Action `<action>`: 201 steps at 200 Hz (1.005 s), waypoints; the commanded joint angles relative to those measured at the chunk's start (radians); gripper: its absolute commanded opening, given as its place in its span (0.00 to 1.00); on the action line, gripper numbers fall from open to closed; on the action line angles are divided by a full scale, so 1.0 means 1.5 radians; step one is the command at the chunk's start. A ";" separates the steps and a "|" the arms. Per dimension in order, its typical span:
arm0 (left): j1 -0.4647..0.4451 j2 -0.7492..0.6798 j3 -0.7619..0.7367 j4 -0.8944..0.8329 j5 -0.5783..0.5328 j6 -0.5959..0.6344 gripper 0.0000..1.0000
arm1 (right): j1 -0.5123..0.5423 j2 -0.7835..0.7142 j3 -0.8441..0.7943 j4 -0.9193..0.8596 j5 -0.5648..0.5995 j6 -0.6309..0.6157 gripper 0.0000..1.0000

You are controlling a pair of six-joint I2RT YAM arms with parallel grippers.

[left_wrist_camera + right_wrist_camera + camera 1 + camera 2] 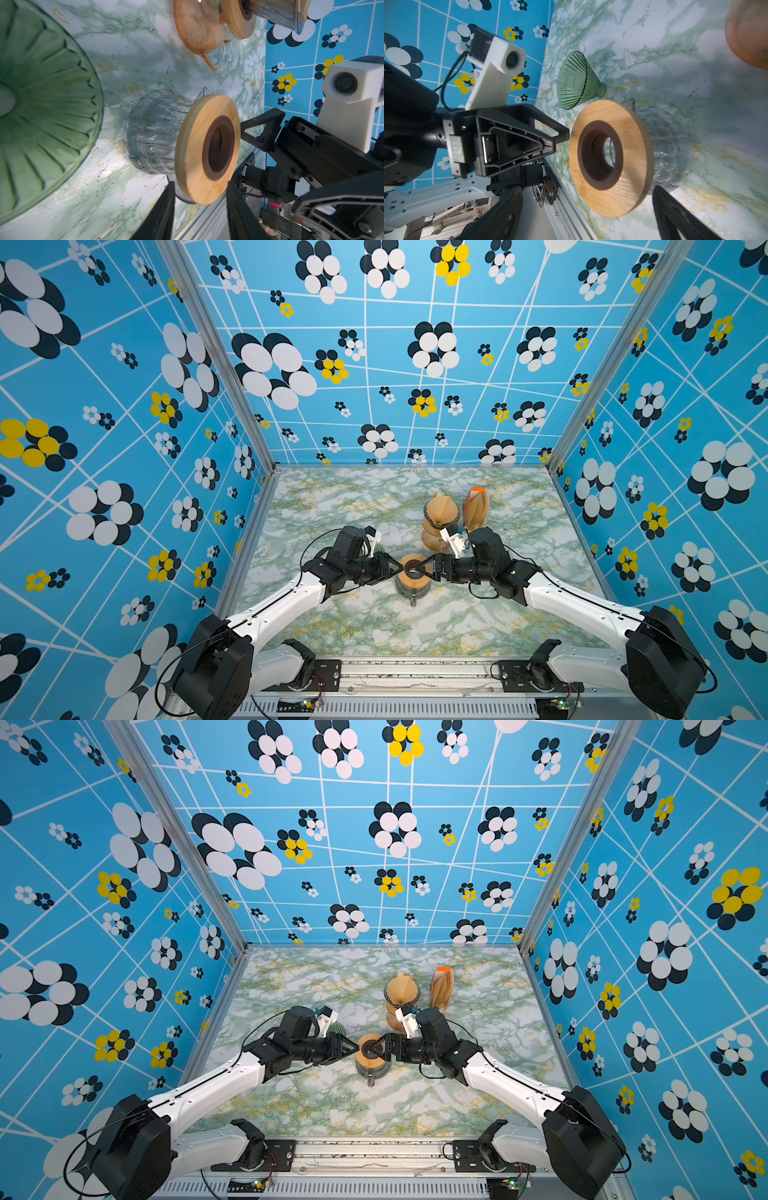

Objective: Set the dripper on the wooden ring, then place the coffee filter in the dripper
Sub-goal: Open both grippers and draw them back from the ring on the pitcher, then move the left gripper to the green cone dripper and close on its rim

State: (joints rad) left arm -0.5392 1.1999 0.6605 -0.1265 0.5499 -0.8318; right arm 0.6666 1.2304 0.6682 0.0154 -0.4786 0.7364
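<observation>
Between my black left gripper (pixel 400 568) and black right gripper (pixel 426 570) I see a pale wooden ring (pixel 631 145) with a dark brown collar (pixel 583 145) on a clear ribbed jug (pixel 151 133). Beside my left wrist, a green fluted dripper (pixel 575 83); behind my right wrist, an amber carafe (pixel 199 27). The table (pixel 374 626) is white marble, veined green and ochre (busy stuff). Walls (pixel 124 406): bright blue, white lines, black, white and yellow dot-flowers

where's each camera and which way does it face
Top views: high at the front, looking down at the marble table; left arm, right arm, left tool, right tool show.
Left wrist: on the left arm, facing the clear glass carafe with round wooden collar; its own fingers show.
Right wrist: on the right arm, facing it from the opposite side; own fingers show.
Shared: both wrist views show the green ribbed glass dripper.
</observation>
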 commanded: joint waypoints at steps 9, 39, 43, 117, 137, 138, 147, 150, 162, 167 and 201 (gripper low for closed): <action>-0.002 -0.030 0.044 -0.079 -0.033 0.046 0.42 | 0.006 -0.039 0.025 -0.074 0.048 -0.041 0.99; 0.018 -0.063 0.068 -0.148 -0.051 0.072 0.50 | 0.006 -0.076 0.036 -0.144 0.087 -0.074 0.99; 0.021 -0.067 0.072 -0.156 -0.056 0.075 0.50 | 0.005 -0.082 0.038 -0.153 0.092 -0.078 0.99; 0.106 -0.159 0.084 -0.260 -0.124 0.103 0.66 | 0.005 -0.158 0.123 -0.356 0.248 -0.115 0.99; 0.116 -0.175 0.079 -0.269 -0.145 0.121 0.65 | 0.005 -0.171 0.126 -0.345 0.225 -0.165 0.99; 0.116 -0.175 0.079 -0.270 -0.146 0.122 0.65 | 0.005 -0.171 0.127 -0.345 0.225 -0.166 0.99; 0.117 -0.180 0.081 -0.278 -0.163 0.131 0.64 | 0.006 -0.171 0.141 -0.352 0.210 -0.178 1.00; 0.117 -0.181 0.081 -0.281 -0.169 0.135 0.64 | 0.005 -0.169 0.146 -0.359 0.207 -0.184 1.00; 0.117 -0.185 0.081 -0.288 -0.195 0.149 0.63 | 0.005 -0.160 0.167 -0.383 0.206 -0.195 0.99; 0.117 -0.186 0.080 -0.291 -0.209 0.151 0.63 | 0.006 -0.157 0.170 -0.386 0.202 -0.197 0.99; 0.119 -0.171 0.070 -0.295 -0.242 0.154 0.60 | 0.006 -0.161 0.148 -0.317 0.136 -0.155 0.99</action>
State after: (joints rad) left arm -0.3721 0.9337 0.7734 -0.5316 0.2607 -0.6292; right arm 0.6678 0.9920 0.8948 -0.5037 -0.2008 0.4858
